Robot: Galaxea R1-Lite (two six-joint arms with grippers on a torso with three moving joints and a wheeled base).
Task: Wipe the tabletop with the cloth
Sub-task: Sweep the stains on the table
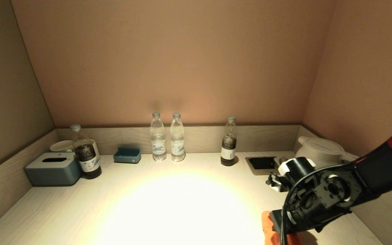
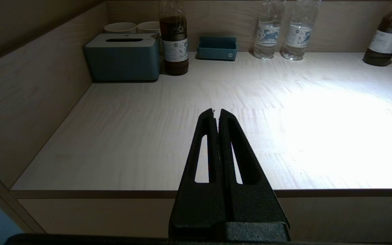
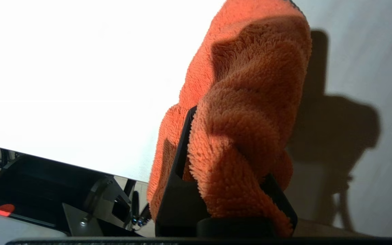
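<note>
Gripping the orange cloth point(image 3: 247, 112), right gripper point(image 3: 226, 163) has its fingers clamped on the bunched fabric, down at the tabletop's point(image 1: 168, 204) front edge, well in front of the kettle point(image 1: 320, 149). Left gripper point(image 2: 216, 117) hovers over the same front edge, fingers pressed together, holding nothing.

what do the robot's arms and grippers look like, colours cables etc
The right arm is matte black with a red upper section, a round bolted joint plate, a white-banded black cylinder and a looping black cable. The left gripper has two long, tapering, textured black fingers, each with a slot-shaped cutout.
</note>
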